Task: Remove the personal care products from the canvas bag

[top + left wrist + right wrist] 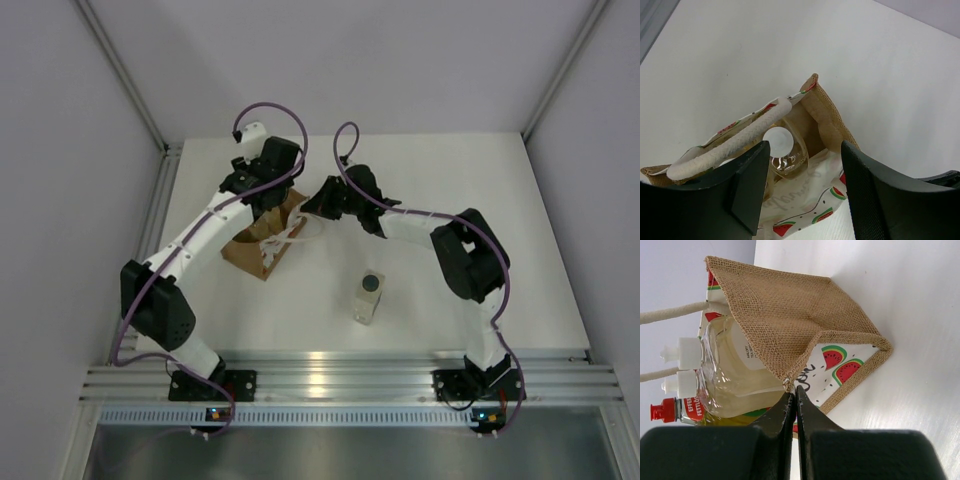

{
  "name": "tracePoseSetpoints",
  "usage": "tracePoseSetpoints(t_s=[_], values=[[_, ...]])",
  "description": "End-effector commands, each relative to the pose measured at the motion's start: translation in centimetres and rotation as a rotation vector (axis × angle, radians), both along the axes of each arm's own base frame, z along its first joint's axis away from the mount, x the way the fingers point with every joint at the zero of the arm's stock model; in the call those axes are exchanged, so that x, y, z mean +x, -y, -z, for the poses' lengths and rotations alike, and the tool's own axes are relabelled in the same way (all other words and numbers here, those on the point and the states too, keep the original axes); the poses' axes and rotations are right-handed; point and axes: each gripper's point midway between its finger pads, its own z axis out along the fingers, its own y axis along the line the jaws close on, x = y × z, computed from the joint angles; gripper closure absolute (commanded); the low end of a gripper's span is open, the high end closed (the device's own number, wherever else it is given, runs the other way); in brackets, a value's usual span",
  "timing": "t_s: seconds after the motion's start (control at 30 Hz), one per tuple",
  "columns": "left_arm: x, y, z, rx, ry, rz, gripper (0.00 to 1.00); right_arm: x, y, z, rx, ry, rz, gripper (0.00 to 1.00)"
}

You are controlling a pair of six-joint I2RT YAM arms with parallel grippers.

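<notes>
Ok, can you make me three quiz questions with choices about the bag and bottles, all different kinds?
1. Where is the dark-capped bottle? A inside the canvas bag; B standing on the table; C held in the air.
2. How many caps poke from the bag? A one; B three; C five.
3. The left gripper is: A open; B shut on a bottle; C shut on a handle.
Answers: B, it stands alone on the table. B, two white caps, one red cap. A, its fingers are spread apart.

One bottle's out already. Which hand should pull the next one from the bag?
Left. The left hand, open, hangs over the canvas bag with a white-capped bottle below its fingers; the right hand is shut on the bag's rim.
</notes>
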Motion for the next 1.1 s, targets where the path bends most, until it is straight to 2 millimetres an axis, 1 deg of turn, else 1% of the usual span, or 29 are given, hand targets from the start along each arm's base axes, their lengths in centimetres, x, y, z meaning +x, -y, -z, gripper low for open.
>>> tracePoseSetpoints(t_s=[0.0, 0.03, 0.1, 0.17, 0.23, 0.27, 0.33, 0.43, 0.6, 0.73, 0.9, 0.93, 0.97, 1.07], values=[[-0.3, -1.4, -1.1, 0.003, 0.025, -0.040, 0.37, 0.6, 0.7, 2.0, -0.062, -0.028, 0.025, 0.99], [0.1, -1.4, -0.3, -0.007, 0.007, -0.035, 0.37, 0.5, 0.6, 1.8, -0.061, -0.027, 0.023, 0.99], [0.4, -1.4, 0.5, -0.007, -0.012, -0.035, 0.38, 0.5, 0.6, 1.7, -0.062, -0.024, 0.021, 0.99], [0.6, -1.3, 1.5, 0.000, -0.034, -0.039, 0.42, 0.4, 0.6, 1.6, -0.062, -0.023, 0.021, 0.99], [0.4, -1.4, 2.0, -0.008, -0.038, -0.053, 0.44, 0.4, 0.7, 1.6, -0.067, -0.020, 0.022, 0.99], [0.2, -1.7, 1.8, -0.005, -0.028, -0.068, 0.44, 0.3, 0.7, 1.6, -0.067, -0.020, 0.022, 0.99], [-0.1, -2.2, 2.2, 0.003, -0.030, -0.089, 0.44, 0.4, 0.8, 1.6, -0.071, -0.020, 0.024, 0.99], [-0.2, -2.4, 2.6, 0.016, -0.040, -0.090, 0.44, 0.3, 0.8, 1.8, -0.073, -0.022, 0.024, 0.99], [-0.2, -2.1, 4.8, 0.018, -0.084, -0.089, 0.44, 0.2, 0.6, 1.7, -0.071, -0.023, 0.020, 0.99], [-0.1, -2.2, 6.1, 0.028, -0.112, -0.094, 0.44, 0.1, 0.7, 1.6, -0.073, -0.021, 0.020, 0.99], [0.3, -2.4, 6.8, 0.024, -0.130, -0.097, 0.50, 0.1, 0.7, 1.7, -0.074, -0.022, 0.020, 0.99], [0.3, -2.4, 6.8, 0.024, -0.130, -0.096, 0.55, 0.1, 0.8, 1.8, -0.075, -0.023, 0.022, 0.99], [0.3, -2.4, 6.6, 0.025, -0.126, -0.098, 0.58, 0.1, 0.8, 1.8, -0.076, -0.022, 0.023, 0.99], [0.4, -2.7, 6.0, 0.034, -0.111, -0.106, 0.60, 0.1, 0.7, 1.8, -0.076, -0.021, 0.022, 0.99]])
